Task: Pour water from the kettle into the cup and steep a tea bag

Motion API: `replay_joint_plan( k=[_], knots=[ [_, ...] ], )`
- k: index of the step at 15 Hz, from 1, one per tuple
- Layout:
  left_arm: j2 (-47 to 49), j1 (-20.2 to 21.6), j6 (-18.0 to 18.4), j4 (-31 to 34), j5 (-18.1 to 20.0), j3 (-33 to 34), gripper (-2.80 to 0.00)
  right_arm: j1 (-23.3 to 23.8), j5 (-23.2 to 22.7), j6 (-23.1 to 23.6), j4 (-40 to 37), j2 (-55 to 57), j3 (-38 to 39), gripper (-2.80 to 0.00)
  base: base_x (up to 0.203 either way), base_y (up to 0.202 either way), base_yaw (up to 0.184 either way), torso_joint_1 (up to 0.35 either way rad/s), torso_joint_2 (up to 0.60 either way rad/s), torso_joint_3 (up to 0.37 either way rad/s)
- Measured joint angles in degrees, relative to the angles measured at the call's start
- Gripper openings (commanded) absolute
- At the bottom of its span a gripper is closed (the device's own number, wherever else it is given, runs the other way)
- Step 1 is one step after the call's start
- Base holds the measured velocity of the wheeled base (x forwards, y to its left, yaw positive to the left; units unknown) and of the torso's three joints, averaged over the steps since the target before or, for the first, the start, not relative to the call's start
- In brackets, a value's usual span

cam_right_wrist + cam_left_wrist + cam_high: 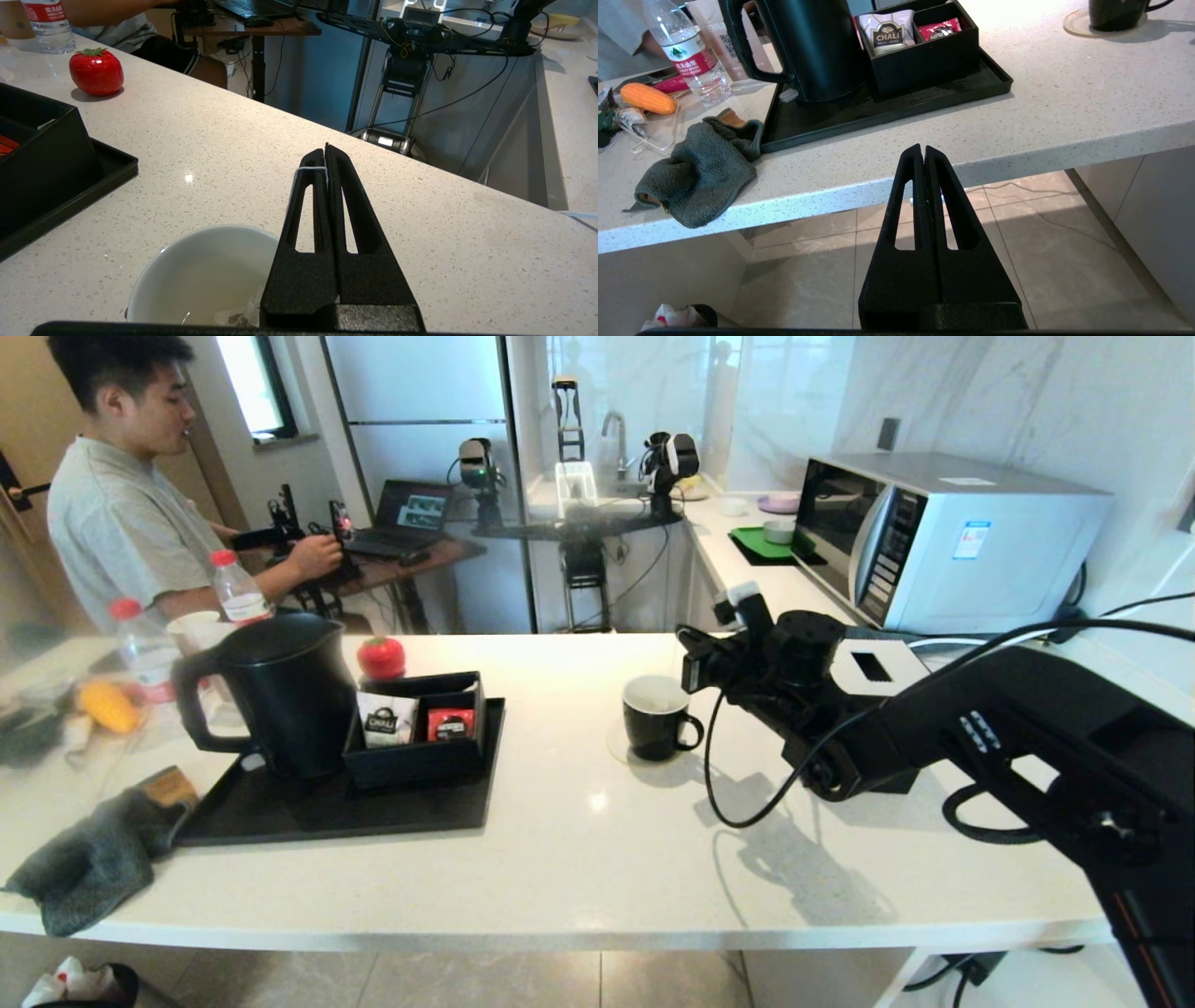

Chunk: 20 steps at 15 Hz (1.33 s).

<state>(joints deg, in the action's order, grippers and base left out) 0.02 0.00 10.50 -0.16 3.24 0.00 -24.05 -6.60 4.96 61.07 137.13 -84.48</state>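
Note:
The small black cup with a white inside stands on a round coaster at mid-counter. My right gripper hovers just above and beside its rim, shut on the thin white string, which loops over one finger. The pale tea bag hangs low inside the cup, mostly hidden behind the gripper's base. The big matte black kettle stands upright on the black tray at the left. In the left wrist view my left gripper is shut and empty, in front of the counter's front edge.
A black box with a white and a red sachet sits on the tray beside the kettle. A grey cloth, corn, water bottles and a red tomato lie left. A microwave stands back right. A person sits beyond.

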Motion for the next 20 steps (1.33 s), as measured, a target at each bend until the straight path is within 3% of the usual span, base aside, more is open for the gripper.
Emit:
replay_joint_plan(
  k=[11, 20],
  knots=[
    [0.0, 0.0, 0.0, 0.0, 0.0, 0.0, -2.80, 0.1, 0.1, -0.5, -8.6, -7.0, -5.6, -2.80, 0.000, 0.000, 0.000, 0.000, 0.00, 0.000],
    [0.0, 0.0, -0.4, 0.0, 0.0, 0.0, -2.80, 0.0, 0.0, -0.4, -8.8, -8.2, -6.3, -2.80, 0.000, 0.000, 0.000, 0.000, 0.00, 0.000]
  ],
)
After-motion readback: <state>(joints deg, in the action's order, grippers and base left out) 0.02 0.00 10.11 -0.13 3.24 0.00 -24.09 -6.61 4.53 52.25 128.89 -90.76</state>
